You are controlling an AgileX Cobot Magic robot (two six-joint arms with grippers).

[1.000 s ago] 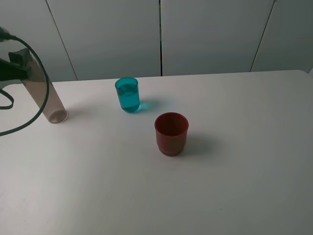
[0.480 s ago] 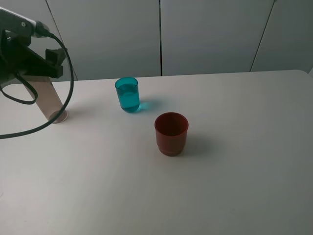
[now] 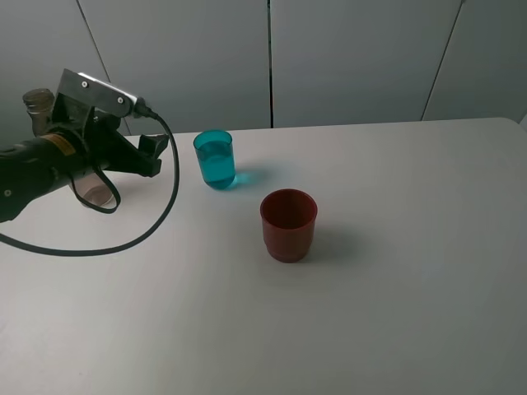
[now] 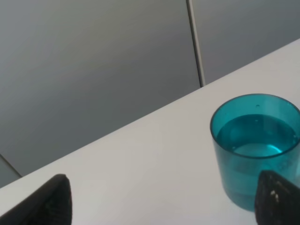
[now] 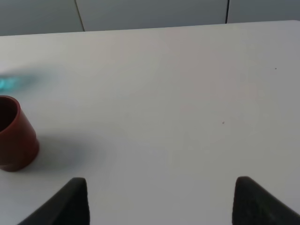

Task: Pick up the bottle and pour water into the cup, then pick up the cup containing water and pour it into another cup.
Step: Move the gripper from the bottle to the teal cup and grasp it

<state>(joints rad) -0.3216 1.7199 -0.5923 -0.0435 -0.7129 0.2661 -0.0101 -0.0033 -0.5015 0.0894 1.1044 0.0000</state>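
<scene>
The teal cup (image 3: 215, 159) stands at the back of the table with water in it; it also shows in the left wrist view (image 4: 255, 150). My left gripper (image 3: 156, 156) is open and empty, a short way left of the teal cup, which sits near one fingertip (image 4: 276, 197) in the left wrist view. The bottle (image 3: 97, 195) stands on the table behind my left arm, largely hidden; its neck (image 3: 37, 103) shows above the arm. The dark red cup (image 3: 288, 224) stands in the middle, also seen in the right wrist view (image 5: 14, 136). My right gripper (image 5: 161, 206) is open and empty, away from the red cup.
The white table (image 3: 395, 288) has its back edge against grey wall panels (image 3: 354, 58). A black cable (image 3: 169, 206) loops from my left arm over the table, left of the cups.
My left gripper has moved right, from beside the bottle to just left of the teal cup. The bottle stays standing. The cups have not moved.
</scene>
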